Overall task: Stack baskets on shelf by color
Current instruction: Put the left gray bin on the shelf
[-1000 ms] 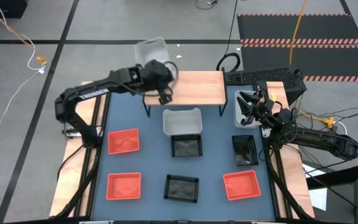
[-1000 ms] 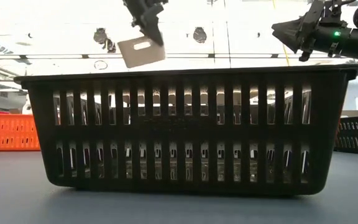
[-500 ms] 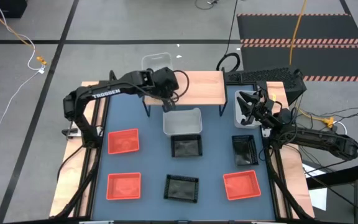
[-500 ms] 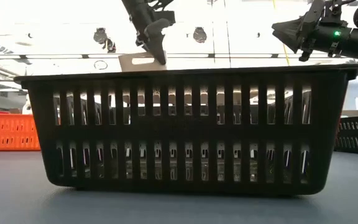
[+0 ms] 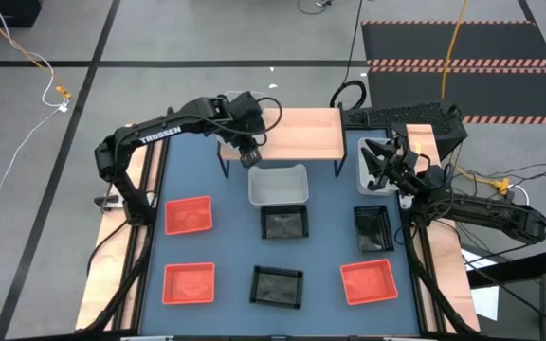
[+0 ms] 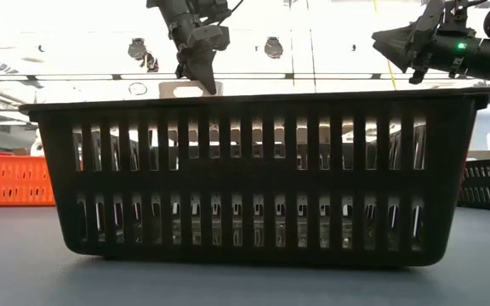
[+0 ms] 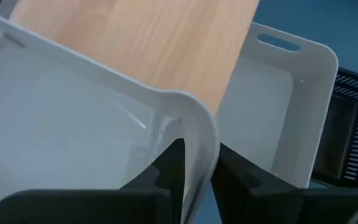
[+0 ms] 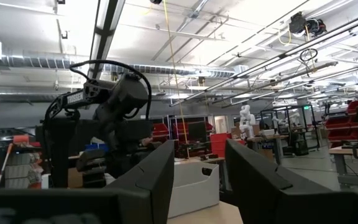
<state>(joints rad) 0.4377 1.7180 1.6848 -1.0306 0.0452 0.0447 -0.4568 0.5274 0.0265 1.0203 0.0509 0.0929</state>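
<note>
At the shelf's (image 5: 292,133) left end, the left tool (image 5: 248,154) has a white basket (image 7: 73,143) by one wall, its 2 fingers (image 7: 169,163) set either side of the rim. The wrist view shows that wall between them, with the basket over the wooden board; whether the fingers are pressing or already slack cannot be told. From above, the arm hides most of this basket.

A 2nd white basket (image 5: 278,184) sits on the desk (image 5: 226,242) just in front of the shelf, and a 3rd (image 5: 375,170) lies under the right tool (image 5: 379,163), which hovers near the shelf's right end with its fingers apart and holding nothing. On the desk are also 3 red baskets (image 5: 189,214) and 3 black ones (image 5: 283,222).

The step looks like setting the 1st white basket down as the base of the white stack. To do it well, the basket should rest flat and square on the board, fully inside its left end, before the fingers spread. The tool should then rise straight up so the inner finger does not drag the wall and tip the basket off the back edge. Room must remain for 2 more stacks beside it
</note>
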